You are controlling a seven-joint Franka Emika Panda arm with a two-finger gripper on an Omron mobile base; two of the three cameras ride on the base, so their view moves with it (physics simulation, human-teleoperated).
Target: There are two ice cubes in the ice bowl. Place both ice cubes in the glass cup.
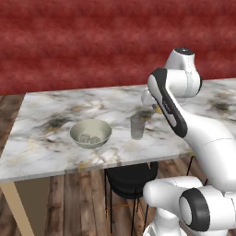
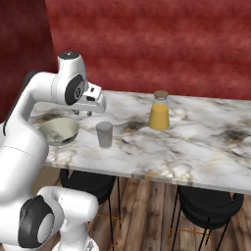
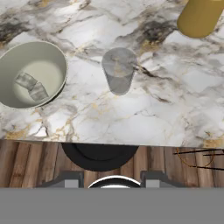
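Both cubes (image 3: pixel 31 86) lie touching each other in the bowl (image 1: pixel 91 132), which stands on the marble worktop (image 1: pixel 41 138) near its front edge, toward the left end. The cup (image 1: pixel 137 126) stands upright just right of the bowl, apart from it, also near the front edge, and holds nothing that can be seen. The pincer (image 2: pixel 83 112) hangs high up on the robot's side of the cup, in line with it, well clear of both bowl and cup. In the hand view its two tips (image 3: pixel 72 179) stand wide apart at the bottom, with nothing between them and touching nothing; the bowl lies up and to the left of them, the cup almost straight ahead. An amber bottle (image 2: pixel 159 111) with a tan cap stands farther back, right of the cup. No writing or label can be read on anything.
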